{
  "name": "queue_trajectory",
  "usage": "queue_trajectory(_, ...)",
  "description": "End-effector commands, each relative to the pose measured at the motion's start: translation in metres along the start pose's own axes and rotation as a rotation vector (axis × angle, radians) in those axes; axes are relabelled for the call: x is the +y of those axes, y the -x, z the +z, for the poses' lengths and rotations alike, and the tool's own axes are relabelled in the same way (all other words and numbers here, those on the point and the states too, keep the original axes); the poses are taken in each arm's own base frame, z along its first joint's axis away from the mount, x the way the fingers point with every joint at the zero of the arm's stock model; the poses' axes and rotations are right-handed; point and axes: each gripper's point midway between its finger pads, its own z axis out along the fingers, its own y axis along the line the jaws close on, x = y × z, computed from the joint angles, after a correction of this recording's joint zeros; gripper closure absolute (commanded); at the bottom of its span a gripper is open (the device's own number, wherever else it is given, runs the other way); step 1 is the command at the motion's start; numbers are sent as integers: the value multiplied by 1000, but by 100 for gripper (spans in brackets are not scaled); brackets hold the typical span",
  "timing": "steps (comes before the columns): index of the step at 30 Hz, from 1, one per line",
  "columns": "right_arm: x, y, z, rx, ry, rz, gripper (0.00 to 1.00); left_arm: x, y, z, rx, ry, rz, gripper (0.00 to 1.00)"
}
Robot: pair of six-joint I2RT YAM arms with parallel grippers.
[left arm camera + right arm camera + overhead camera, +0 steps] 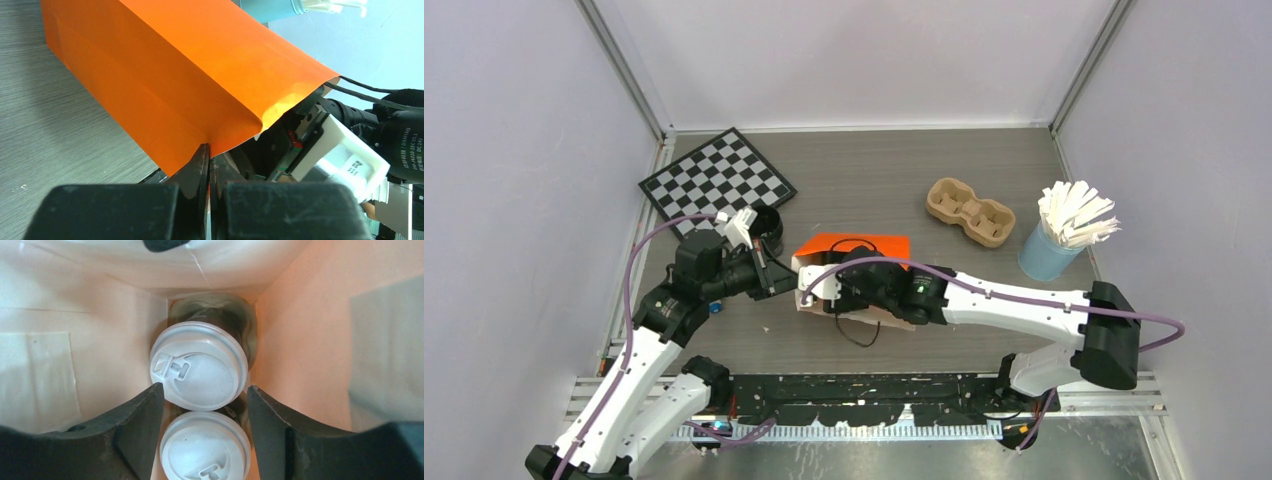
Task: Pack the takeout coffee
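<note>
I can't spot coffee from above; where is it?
Inside the orange bag, mid-table; the right wrist view shows two lidded cups flanked by the right gripper.

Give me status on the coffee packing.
Done: two lidded cups, far cup and near cup, sit inside the orange bag. In hand: left gripper pinches the bag's rim; right gripper straddles the near cup, grip unclear. Left, likely: pull the right gripper out, release the bag.

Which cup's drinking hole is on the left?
In the right wrist view, the upper cup with the round white plastic lid; the lower white-lidded cup's hole sits at the bottom.
</note>
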Motion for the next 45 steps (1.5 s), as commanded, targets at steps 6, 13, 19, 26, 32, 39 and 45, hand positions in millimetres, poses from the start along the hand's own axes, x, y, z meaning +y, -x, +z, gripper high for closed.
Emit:
queue_trajectory(6,0,10,-9,-54,11,75,55,-12,5,-2,-21,-51,31,100)
queue_trajectory(13,2,13,2,-72,9,67,62,-13,3,-2,-13,-59,26,100)
queue_trajectory(19,2,17,17,-102,-17,70,69,-13,2,-1,-4,-65,21,100)
queue_trajectory(26,-6,14,33,-104,-58,99,83,-13,0,-2,3,-67,17,100)
queue_trajectory(32,-9,11,37,-114,-71,109,83,-13,-1,-1,9,-67,11,100)
queue_trajectory(39,-12,16,40,-132,-71,115,84,-13,0,0,6,-72,-3,100)
queue_trajectory(45,-8,19,44,-137,-51,122,84,-13,0,1,0,-75,-15,100)
